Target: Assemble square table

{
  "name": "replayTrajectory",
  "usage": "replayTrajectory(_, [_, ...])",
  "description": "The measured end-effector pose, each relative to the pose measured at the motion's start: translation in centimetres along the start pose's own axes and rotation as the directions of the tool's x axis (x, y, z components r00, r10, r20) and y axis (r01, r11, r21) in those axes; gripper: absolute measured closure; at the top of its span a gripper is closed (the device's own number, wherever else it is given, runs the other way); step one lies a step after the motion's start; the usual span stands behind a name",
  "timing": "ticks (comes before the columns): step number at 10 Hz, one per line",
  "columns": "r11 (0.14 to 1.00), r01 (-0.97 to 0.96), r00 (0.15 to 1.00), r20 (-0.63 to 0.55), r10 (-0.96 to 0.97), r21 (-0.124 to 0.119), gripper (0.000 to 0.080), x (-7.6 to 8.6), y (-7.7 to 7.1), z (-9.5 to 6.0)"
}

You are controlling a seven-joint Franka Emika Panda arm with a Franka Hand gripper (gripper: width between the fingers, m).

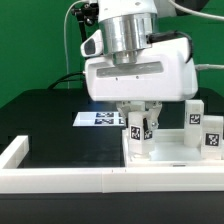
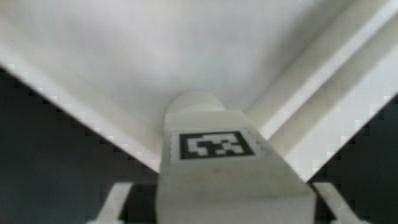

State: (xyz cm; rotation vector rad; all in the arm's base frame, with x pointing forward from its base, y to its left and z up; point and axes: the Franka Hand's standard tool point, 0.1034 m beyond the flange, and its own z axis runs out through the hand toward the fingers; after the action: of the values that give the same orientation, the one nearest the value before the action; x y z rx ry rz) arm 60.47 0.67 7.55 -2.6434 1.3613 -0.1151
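Green backdrop stands behind a black table (image 1: 45,125), edged at the near side by a long white rail (image 1: 60,180). Toward the exterior view's right, the white slab (image 1: 175,155) of the square table lies flat on the black surface, just behind the rail. Above it hangs the arm, and its gripper (image 1: 141,128) points straight down with a white tagged leg (image 1: 139,135) upright between the fingers (image 1: 127,125), which press on it from both sides; the leg's foot looks to be at or on the slab, though actual contact cannot be told. Two more legs stand upright on the slab farther to the exterior view's right: one (image 1: 193,113) toward the far side, the other (image 1: 212,135) nearer and close to the picture's edge. Beyond the gripper, the marker board (image 1: 98,118) lies flat on the black surface. From the wrist view, the held leg (image 2: 222,165) fills the middle with its black-white tag facing the camera, the fingers (image 2: 121,205) close on either side of it, and the slab's white surface (image 2: 160,45) spreads behind.
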Motion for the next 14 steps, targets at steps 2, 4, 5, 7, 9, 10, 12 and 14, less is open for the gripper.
replayTrajectory(2, [0.992,-0.124,0.992,0.006,0.124,0.006,0.0502,-0.1,-0.1,0.0])
replayTrajectory(4, [0.985,-0.175,0.984,0.014,0.175,0.011,0.0503,-0.1,-0.3,-0.1])
replayTrajectory(5, [0.964,-0.265,0.964,0.024,0.265,0.016,0.0503,-0.2,-0.3,0.0])
replayTrajectory(7, [0.975,-0.222,0.975,0.023,0.221,0.017,0.0503,-0.3,-0.3,0.0])
replayTrajectory(9, [0.983,-0.181,0.983,0.023,0.180,0.018,0.0201,-0.5,-0.6,0.0])
replayTrajectory(10, [1.000,-0.013,1.000,0.015,0.013,0.016,0.0201,-0.5,-0.8,-0.1])
replayTrajectory(12, [0.963,0.268,0.963,0.008,-0.268,0.001,0.0160,-0.5,-1.2,-0.3])
replayTrajectory(14, [0.922,0.388,0.922,0.000,-0.388,-0.002,0.0152,-0.3,-1.1,-0.4])
